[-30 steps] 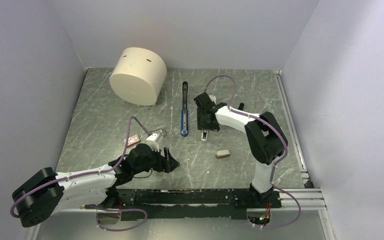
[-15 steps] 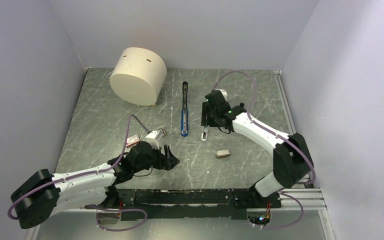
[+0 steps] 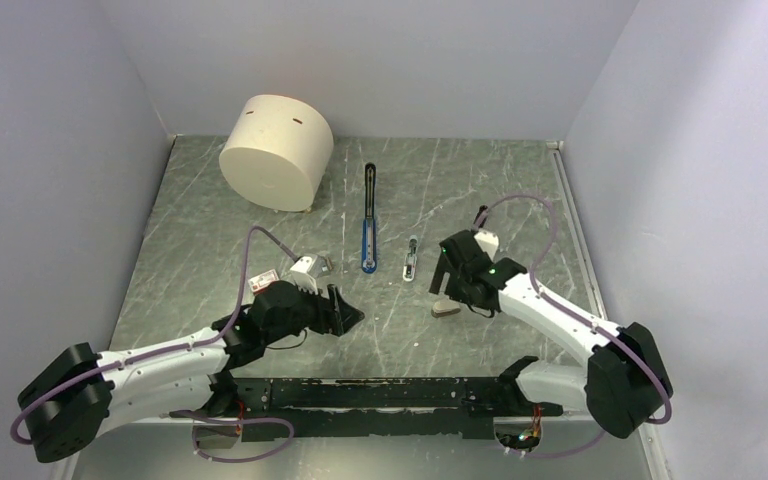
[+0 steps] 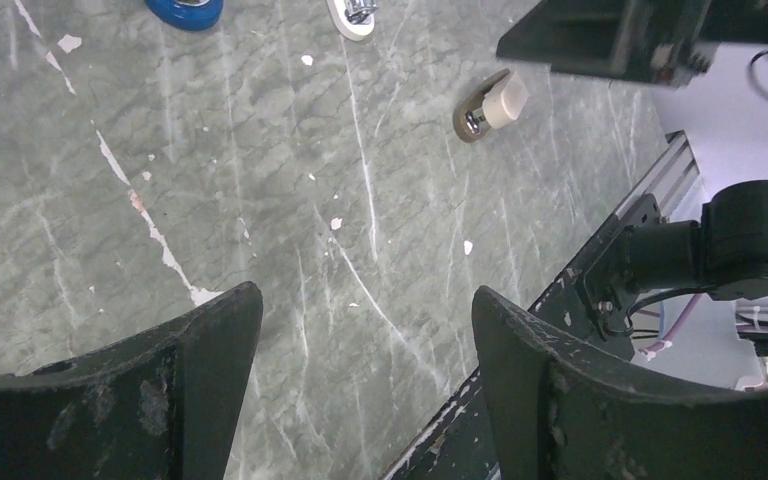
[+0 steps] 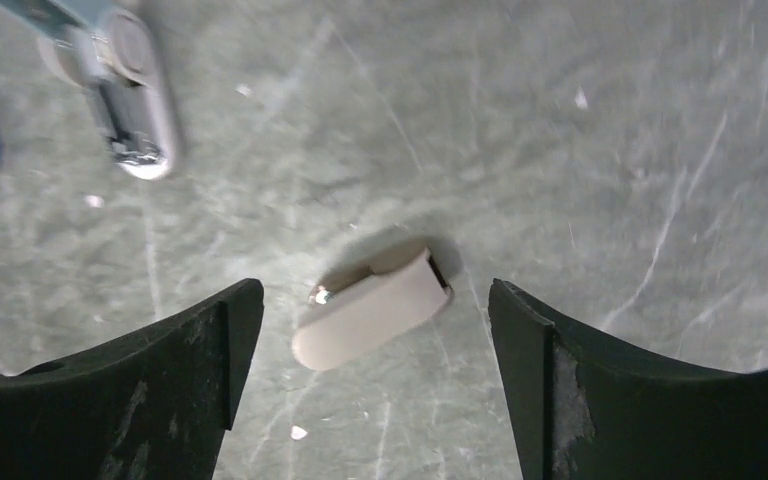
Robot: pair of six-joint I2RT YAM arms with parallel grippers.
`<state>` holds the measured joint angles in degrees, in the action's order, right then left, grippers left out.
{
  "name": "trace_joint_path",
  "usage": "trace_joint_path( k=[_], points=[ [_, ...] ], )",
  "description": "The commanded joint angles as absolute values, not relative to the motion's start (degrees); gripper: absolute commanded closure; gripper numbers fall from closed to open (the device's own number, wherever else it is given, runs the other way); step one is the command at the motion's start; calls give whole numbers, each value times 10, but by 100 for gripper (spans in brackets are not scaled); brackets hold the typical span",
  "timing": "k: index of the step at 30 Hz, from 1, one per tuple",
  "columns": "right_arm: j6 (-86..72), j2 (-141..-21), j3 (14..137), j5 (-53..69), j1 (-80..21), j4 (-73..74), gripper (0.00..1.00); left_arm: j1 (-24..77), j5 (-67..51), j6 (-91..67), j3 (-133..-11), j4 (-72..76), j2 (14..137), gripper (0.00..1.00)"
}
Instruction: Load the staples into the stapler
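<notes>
we see r arm bent low, r gripper wide over beige lump; l gripper wide, low over table.

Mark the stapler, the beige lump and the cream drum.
stapler (image 3: 368,224): top view, mid-length of its body.
beige lump (image 5: 370,310): right wrist view, middle of its beige top.
cream drum (image 3: 278,148): top view, centre of its visible body.
</notes>
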<state>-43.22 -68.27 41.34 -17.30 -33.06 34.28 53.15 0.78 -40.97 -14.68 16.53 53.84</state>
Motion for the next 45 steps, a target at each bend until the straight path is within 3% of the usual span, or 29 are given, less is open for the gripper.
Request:
trace_joint_path(
  k=[1, 6, 14, 23, 36, 42, 45],
  points=[
    [-552, -666, 361, -167, -328, 335, 12, 536, -12, -424, -134, 223, 546, 19],
    [-610, -698, 343, -150, -328, 303, 11, 535, -26, -440, -117, 255, 564, 20],
    [-621, -685, 330, -167, -330, 283, 52, 535, -6, -453, -107, 223, 553, 19],
    [-523, -722, 346, -75, -347, 221, 72, 536, -28, -461, -110, 250, 595, 19],
    [-518, -815, 417, -110, -496, 236, 73, 536, -40, -477, -108, 273, 633, 20],
    [-486, -824, 439, -89, -510, 256, 61, 536, -31, -476, -109, 252, 623, 20],
    [-485, -829, 441, -90, -511, 269, 50, 536, -22, -476, -104, 240, 611, 19]
  ],
)
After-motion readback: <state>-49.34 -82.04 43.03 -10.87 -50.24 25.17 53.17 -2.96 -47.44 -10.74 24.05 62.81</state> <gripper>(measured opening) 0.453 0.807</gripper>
